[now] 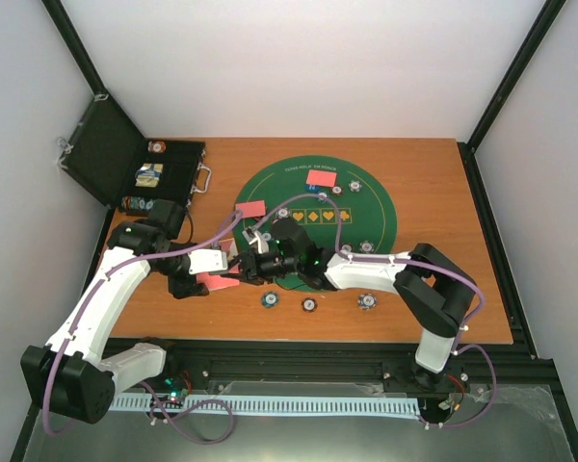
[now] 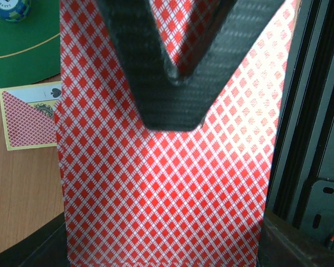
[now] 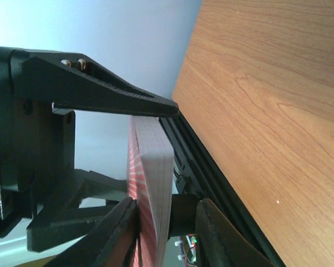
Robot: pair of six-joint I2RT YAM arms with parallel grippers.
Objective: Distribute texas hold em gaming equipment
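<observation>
Deck of red-backed cards (image 1: 215, 283) hangs over the table (image 1: 443, 192) front-left, clamped in the left gripper (image 1: 223, 277), right gripper (image 1: 245, 270) meeting it; left wrist: finger (image 2: 172, 83) across the backs; right wrist: fingers (image 3: 108, 233) straddle its edge, grip unclear; best pinch one card only.

We log a brown wood-grain tabletop (image 1: 443, 192) filling mid-frame in the top view. At its centre lies a big round green felt mat (image 1: 380, 217) with a row of yellow marks. Upper left, a black hard case (image 1: 185, 159) stands open, lid (image 1: 101, 154) raised, its handle (image 1: 204, 179) facing the mat. A black metal rail (image 1: 318, 361) and a white ribbed strip (image 1: 299, 406) run along the bottom.
</observation>
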